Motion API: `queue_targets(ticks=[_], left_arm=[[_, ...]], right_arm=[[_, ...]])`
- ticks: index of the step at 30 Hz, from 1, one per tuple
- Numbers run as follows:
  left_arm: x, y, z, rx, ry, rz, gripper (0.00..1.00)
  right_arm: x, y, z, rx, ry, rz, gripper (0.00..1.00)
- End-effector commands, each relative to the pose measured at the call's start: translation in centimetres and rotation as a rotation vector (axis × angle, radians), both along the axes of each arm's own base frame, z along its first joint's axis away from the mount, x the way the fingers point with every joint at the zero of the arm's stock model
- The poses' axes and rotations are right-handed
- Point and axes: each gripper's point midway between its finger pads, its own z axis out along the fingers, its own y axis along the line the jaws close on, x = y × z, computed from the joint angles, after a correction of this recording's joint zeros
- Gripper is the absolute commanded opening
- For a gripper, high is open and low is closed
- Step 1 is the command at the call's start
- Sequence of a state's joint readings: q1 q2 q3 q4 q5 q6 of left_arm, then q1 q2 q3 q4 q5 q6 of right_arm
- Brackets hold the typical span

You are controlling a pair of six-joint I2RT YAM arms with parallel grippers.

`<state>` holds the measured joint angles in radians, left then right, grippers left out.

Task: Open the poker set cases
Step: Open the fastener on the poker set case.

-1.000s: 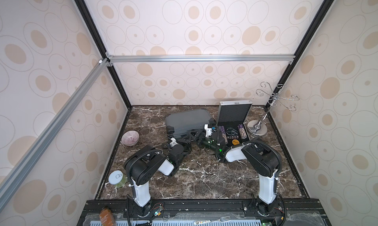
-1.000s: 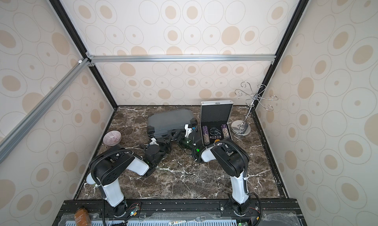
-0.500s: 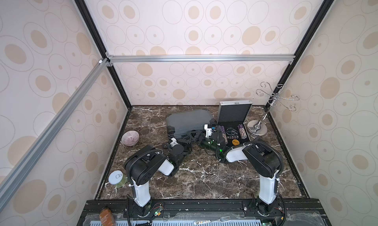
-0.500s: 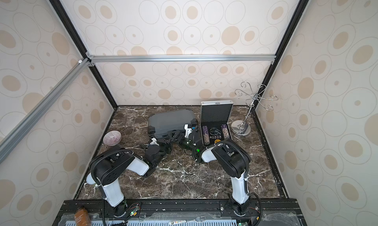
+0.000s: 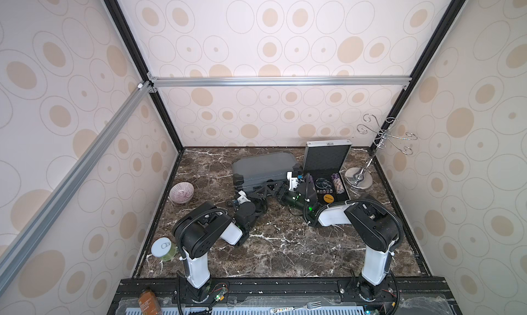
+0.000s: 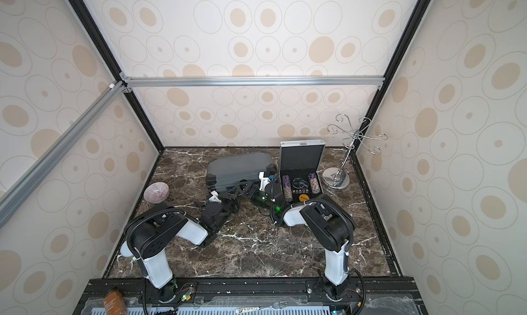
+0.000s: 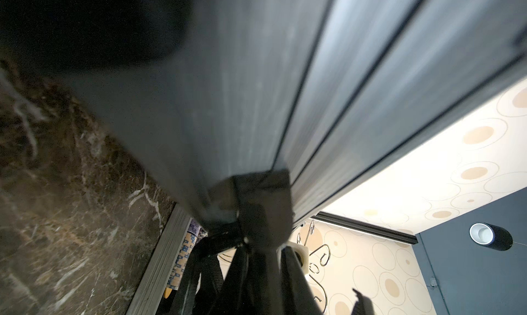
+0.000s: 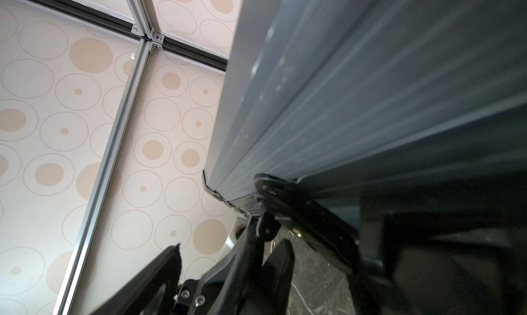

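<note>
The larger dark grey poker set case lies with its lid down at the back middle of the marble table. The smaller silver case stands open to its right, lid upright, with chips in black foam. My left gripper is shut, its tips against a latch on the grey case's front wall. My right gripper is open right beside it at the same front edge, near the black handle. The left gripper's fingers reach between its jaws.
A pink bowl sits at the left. Nearer the front left stands a jar with a white lid. A chrome hook stand is beside the silver case at the right wall. A bottle and a fork lie on the front rail.
</note>
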<state>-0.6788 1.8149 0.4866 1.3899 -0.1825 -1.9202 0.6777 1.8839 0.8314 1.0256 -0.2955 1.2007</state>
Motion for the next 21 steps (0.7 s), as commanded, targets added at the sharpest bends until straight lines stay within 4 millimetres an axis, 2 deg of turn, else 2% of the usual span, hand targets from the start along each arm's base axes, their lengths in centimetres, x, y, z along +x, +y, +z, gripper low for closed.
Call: queue_targets(ticks=[1,8,21], left_arm=[[-2.8,-0.4,12.6,-0.538,-0.281,-0.148,0.0],[-2.7,-0.4,12.3,-0.535,-0.275,-0.144,0.0],[-2.2,-0.8,10.3,-0.519,-0.228,-0.14,0.0]], right_arm=[[-1.3,-0.2,12.7,0.285,-0.309,0.039,0.91],[-1.9,-0.2,15.2,0.377,-0.318,0.073,0.9],[-2.9,-0.7,19.1,0.473,-0.32,0.102,0.9]])
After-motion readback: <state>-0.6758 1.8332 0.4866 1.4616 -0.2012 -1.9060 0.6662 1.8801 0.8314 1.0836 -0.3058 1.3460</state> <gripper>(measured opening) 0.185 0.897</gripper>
